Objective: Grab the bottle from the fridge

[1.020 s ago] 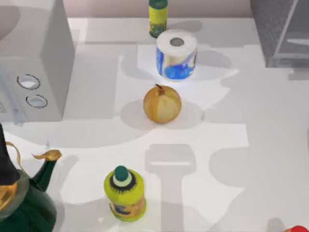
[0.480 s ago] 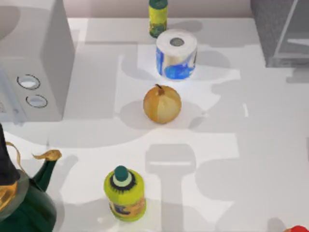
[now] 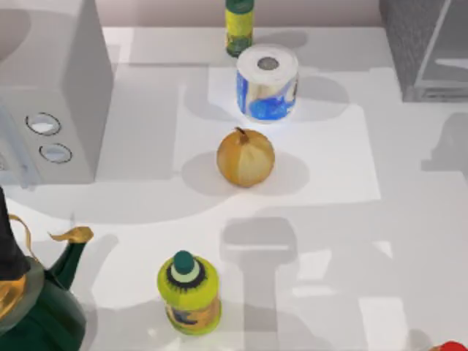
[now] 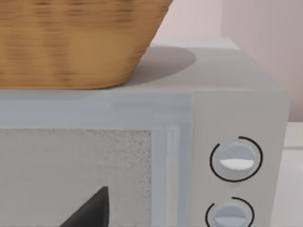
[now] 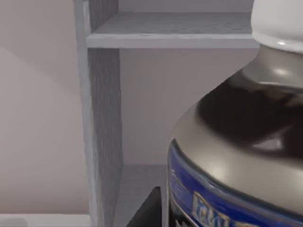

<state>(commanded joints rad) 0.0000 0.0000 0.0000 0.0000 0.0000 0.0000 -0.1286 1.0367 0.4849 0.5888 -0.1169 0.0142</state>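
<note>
The bottle (image 5: 236,142) stands very close in the right wrist view, with a white cap, a dark grey shoulder and blue marks on its body. Behind it is the inside of the fridge (image 5: 102,118), with a grey side wall and a shelf above. A dark part of my right gripper (image 5: 147,212) shows low beside the bottle. In the top view the fridge (image 3: 424,44) is the dark grey speckled box at the table's far right corner. A dark part of my left gripper (image 4: 90,213) shows in front of the white box.
The white box with two dials (image 3: 51,95) stands at the left, with a wicker basket (image 4: 71,42) on top. An onion (image 3: 246,157), a blue-printed white roll (image 3: 267,80), a slim green-and-yellow bottle (image 3: 239,25), a yellow-green bottle (image 3: 189,292) and a dark green teapot (image 3: 36,300) stand on the table.
Nothing on the table has moved. The shadows on the right half of the table have shifted, and the lit patch around the onion has grown wider.
</note>
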